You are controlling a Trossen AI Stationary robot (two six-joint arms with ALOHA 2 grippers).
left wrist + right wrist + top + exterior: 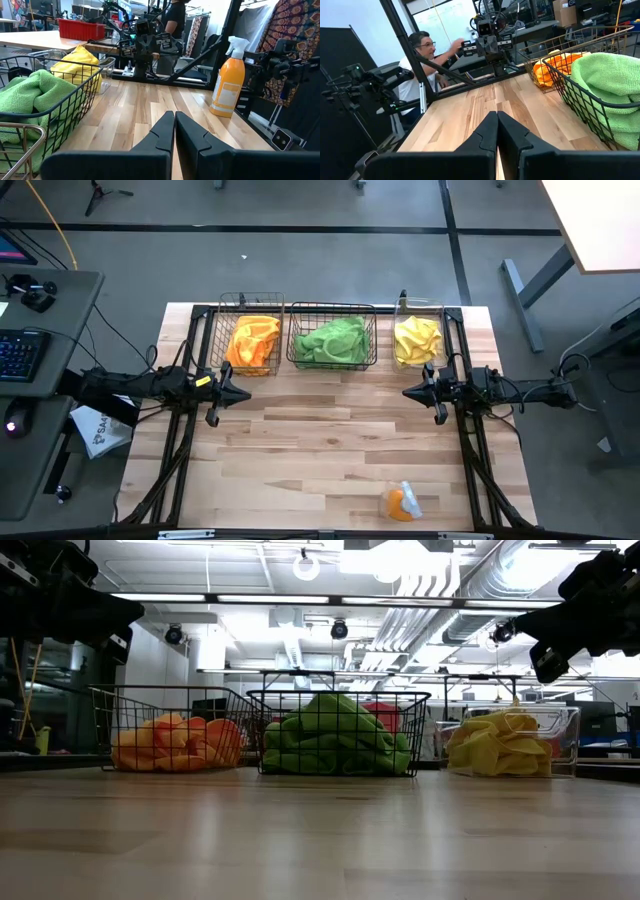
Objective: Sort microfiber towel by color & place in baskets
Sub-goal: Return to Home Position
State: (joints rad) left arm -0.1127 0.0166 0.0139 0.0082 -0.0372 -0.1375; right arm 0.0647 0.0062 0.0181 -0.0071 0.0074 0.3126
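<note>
Three baskets stand in a row at the table's far edge. The narrow wire-mesh basket (252,343) holds orange towels (178,744). The wider wire-mesh basket (333,337) holds green towels (335,735). The clear bin (418,340) holds yellow towels (497,750). My left gripper (247,394) hovers above the table near the orange basket, shut and pointing toward the table's right; its shut fingers show in the left wrist view (174,115). My right gripper (406,392) hovers near the clear bin, shut and pointing left (497,115). Both are raised off the table.
An orange spray bottle (400,502) stands near the table's near edge, right of centre, and also shows in the left wrist view (227,85). Bare wood (320,440) spreads between the grippers and the near edge. A person (417,65) sits beyond the table's left side.
</note>
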